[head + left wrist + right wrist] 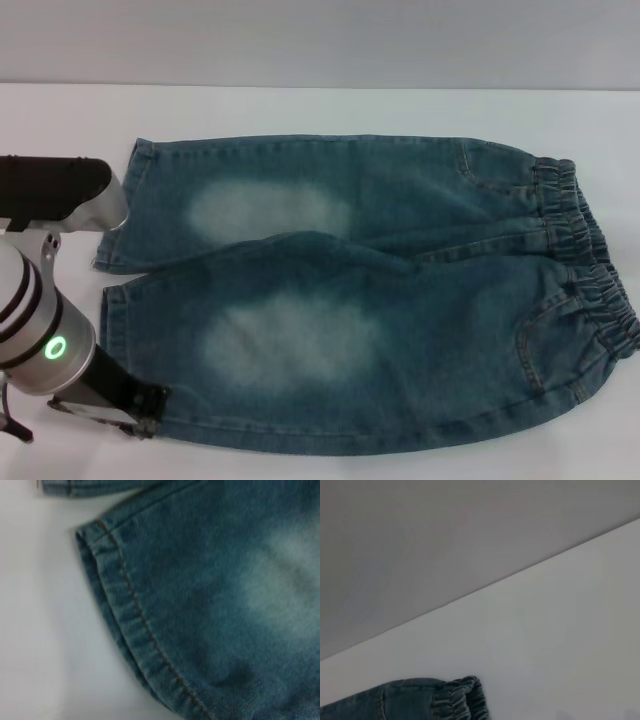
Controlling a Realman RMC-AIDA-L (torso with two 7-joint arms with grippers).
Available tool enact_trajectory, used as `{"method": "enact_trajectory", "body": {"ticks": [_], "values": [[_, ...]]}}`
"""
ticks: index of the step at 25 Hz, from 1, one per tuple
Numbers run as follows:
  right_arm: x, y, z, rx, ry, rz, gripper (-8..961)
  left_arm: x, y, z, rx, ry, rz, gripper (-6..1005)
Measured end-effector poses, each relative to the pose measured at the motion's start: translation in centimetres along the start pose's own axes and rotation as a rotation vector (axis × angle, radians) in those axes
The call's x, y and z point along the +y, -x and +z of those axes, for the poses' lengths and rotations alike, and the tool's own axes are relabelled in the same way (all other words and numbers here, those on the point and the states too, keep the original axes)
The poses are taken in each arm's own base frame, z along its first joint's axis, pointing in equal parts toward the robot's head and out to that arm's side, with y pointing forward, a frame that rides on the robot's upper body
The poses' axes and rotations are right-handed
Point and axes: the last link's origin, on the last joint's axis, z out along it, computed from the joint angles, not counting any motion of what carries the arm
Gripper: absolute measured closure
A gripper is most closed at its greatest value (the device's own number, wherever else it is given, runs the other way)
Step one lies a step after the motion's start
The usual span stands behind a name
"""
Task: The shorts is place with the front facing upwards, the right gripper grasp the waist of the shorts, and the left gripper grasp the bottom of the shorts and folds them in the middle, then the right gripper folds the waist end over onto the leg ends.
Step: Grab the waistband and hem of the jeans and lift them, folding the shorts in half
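Observation:
The blue denim shorts [370,300] lie flat on the white table, front up, with a pale faded patch on each thigh. The gathered elastic waist [590,270] is at the right and the two hemmed leg ends [108,320] at the left. My left gripper [140,408] sits low at the near-left corner of the near leg, right by its hem. The left wrist view shows that stitched hem [130,615] close up, with no fingers in it. A corner of the waistband [462,697] appears in the right wrist view. The right gripper itself is out of view.
The white table [300,110] runs back to a grey wall. My left arm's silver and black links [45,330] stand over the table's left edge, beside the leg ends.

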Motion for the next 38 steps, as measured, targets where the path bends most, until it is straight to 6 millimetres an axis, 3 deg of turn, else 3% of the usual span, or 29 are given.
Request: {"method": "enact_trajectory", "body": {"ticks": [6, 38], "values": [[0.1, -0.2, -0.1, 0.013, 0.025, 0.020, 134, 0.4, -0.2, -0.2, 0.005, 0.001, 0.018, 912], [0.5, -6.4, 0.3, 0.187, 0.183, 0.184, 134, 1.1, -2.8, -1.5, 0.106, 0.004, 0.105, 912]]}}
